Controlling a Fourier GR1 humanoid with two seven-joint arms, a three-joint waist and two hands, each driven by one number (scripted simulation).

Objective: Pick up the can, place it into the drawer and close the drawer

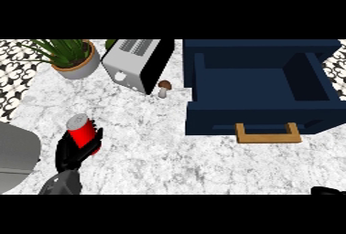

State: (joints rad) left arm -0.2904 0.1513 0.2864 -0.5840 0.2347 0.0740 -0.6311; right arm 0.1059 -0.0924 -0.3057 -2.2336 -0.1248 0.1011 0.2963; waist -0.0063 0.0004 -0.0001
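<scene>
A: Can, where? How held?
B: Red cylindrical metal can (82, 132) lies in the left hand (76, 153), fingers curled round its side, far left of the open navy drawer (260, 75)
A: Handling?
B: Probably rigid, light, slick; mid-body grasp suits. Right hand (329, 191): cannot tell

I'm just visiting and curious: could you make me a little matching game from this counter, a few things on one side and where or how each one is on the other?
Things:
1. can
2. drawer
3. mushroom
4. potted plant

States or places:
A. pulled open, wooden handle in front
B. far left corner of the counter
C. held in the left hand
D. standing beside the toaster

Pairs: 1-C, 2-A, 3-D, 4-B
</scene>
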